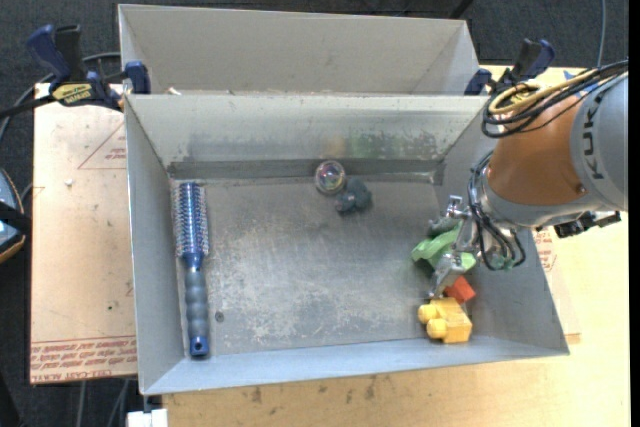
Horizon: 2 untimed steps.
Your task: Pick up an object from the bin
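My gripper (458, 247) is low at the bin's right side, right against a green, flat-looking thing (431, 249) that pokes out to its left. Whether the green thing is held I cannot tell. Just in front of the gripper lie a small red-orange piece (461, 291) and a yellow blocky toy (445, 320), touching each other near the front right corner.
A blue hairbrush (192, 260) lies lengthwise along the left wall. By the back wall sit a small shiny ball (329, 177) and a grey lump (353, 201). The arm with its orange cover and cables hangs over the right rim.
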Each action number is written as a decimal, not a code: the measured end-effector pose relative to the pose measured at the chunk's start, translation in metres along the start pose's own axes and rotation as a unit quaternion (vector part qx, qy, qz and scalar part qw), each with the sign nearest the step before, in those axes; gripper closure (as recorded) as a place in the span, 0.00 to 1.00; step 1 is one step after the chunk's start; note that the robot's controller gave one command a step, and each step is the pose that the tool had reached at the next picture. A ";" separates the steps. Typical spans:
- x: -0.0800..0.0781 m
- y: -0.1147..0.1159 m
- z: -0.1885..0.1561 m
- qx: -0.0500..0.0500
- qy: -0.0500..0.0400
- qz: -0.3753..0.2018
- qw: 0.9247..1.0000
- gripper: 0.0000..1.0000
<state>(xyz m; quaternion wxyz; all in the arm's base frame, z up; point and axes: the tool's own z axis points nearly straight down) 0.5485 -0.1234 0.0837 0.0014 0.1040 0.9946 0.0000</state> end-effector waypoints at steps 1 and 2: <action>0.000 0.007 0.000 -0.004 0.001 -0.004 1.000 1.00; 0.018 0.000 -0.210 0.000 -0.004 -0.083 0.997 1.00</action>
